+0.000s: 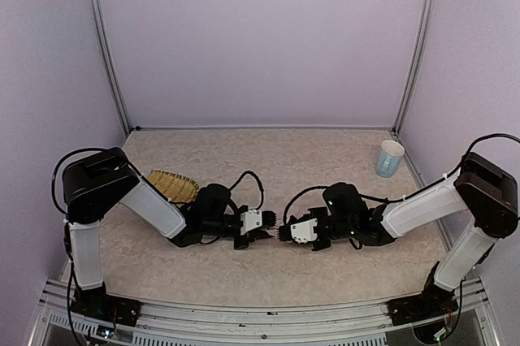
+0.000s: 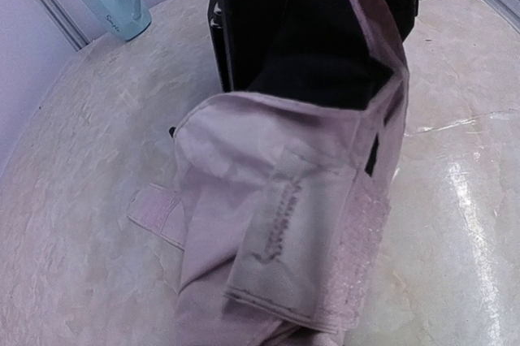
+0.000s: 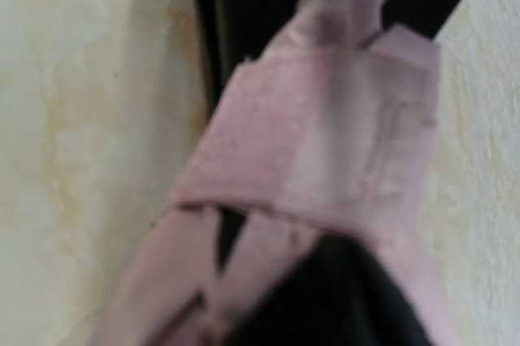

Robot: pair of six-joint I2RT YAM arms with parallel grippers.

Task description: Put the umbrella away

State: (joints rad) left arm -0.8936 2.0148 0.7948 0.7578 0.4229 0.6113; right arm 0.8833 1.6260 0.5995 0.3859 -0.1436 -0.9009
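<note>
The left arm (image 1: 154, 208) and right arm (image 1: 422, 209) are built alike: boxy black joint housings, white tubular links between them, and black bases (image 1: 97, 301) at the near edge. Black cables (image 1: 248, 177) loop over each shoulder and wrist. The left gripper (image 1: 266, 231) and right gripper (image 1: 281, 233) are black with 1 white plate (image 1: 253, 218) each. A green light (image 1: 331, 197) glows on the right wrist.

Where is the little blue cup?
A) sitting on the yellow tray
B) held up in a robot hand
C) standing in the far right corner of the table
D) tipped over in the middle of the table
C: the cup stands upright by itself in the far right corner of the table, across from the tray on the left side.
</note>
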